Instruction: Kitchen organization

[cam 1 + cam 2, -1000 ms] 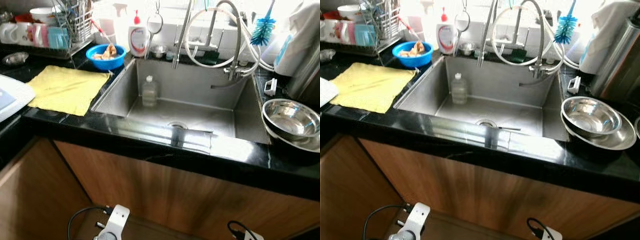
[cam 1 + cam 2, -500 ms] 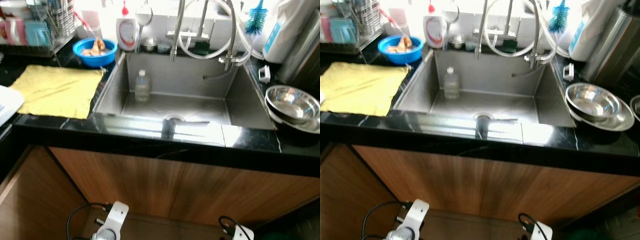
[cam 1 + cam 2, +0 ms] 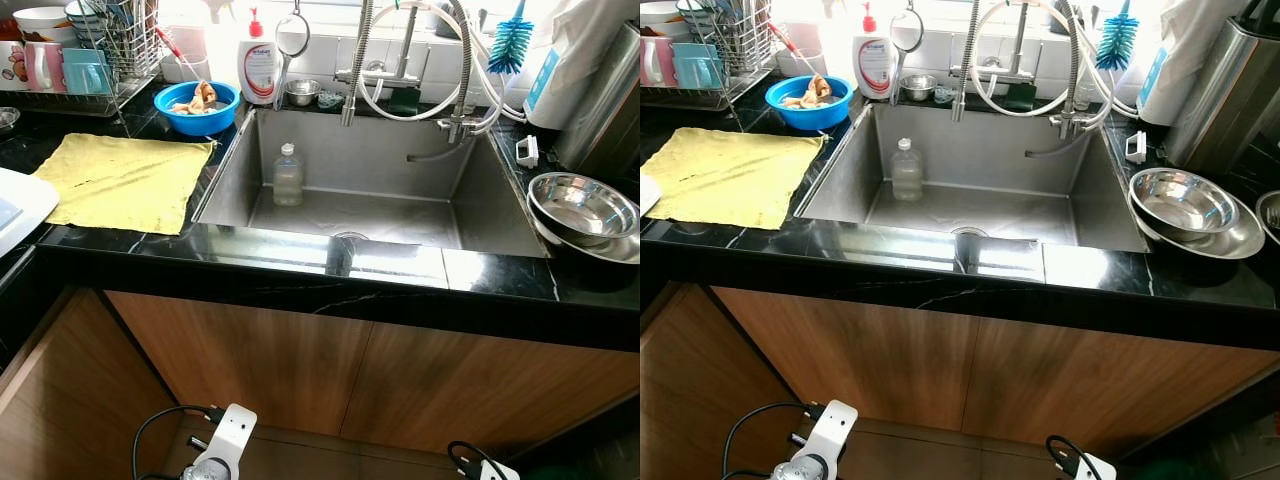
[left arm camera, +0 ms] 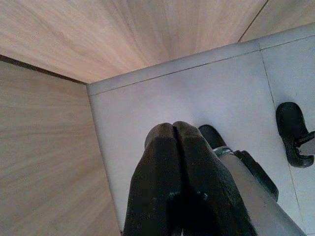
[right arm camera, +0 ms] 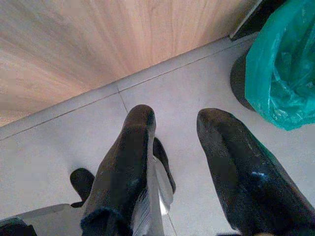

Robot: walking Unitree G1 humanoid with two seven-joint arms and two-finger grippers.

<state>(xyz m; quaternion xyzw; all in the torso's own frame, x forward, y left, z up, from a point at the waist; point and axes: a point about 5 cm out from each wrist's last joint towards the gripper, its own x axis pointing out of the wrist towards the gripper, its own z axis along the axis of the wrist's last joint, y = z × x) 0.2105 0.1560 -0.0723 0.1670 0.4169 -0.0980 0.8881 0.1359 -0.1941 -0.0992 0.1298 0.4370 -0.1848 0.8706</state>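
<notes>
The bottle (image 3: 287, 176) stands upright in the sink (image 3: 480, 205), centre-left of frame. It looks like light, thin plastic, probably wet and slippery; grip mid-body. Both arms hang idle: left tool (image 4: 172, 129) closed, right tool (image 5: 174, 120) open.

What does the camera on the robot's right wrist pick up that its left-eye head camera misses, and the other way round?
The right wrist view looks down at the floor: the right gripper with its two black fingers apart, pale floor tiles, and a green plastic bag beside it.

The left eye view takes in the counter: a steel sink with a clear bottle standing in it, a yellow cloth, a blue bowl and stacked steel bowls.

Both share the wooden cabinet front below the counter.
</notes>
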